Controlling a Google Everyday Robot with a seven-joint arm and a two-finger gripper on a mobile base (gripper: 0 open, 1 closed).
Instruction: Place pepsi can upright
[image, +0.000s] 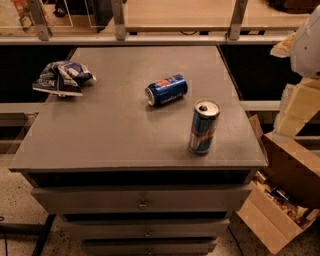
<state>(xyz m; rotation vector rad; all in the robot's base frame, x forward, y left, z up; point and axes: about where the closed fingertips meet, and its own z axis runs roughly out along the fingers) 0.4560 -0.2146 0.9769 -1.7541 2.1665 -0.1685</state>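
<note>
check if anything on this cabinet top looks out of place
The pepsi can lies on its side near the middle, while the taller can stands upright. The snack bag at far left is crumpled. The gripper hangs off to the right.

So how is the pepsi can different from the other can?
The pepsi can lies on its side; the tall can stands upright. The pepsi can is shorter and dark blue; the tall can is slimmer, blue and silver. Both are on the table, with the gripper off to the right, touching neither.
</note>
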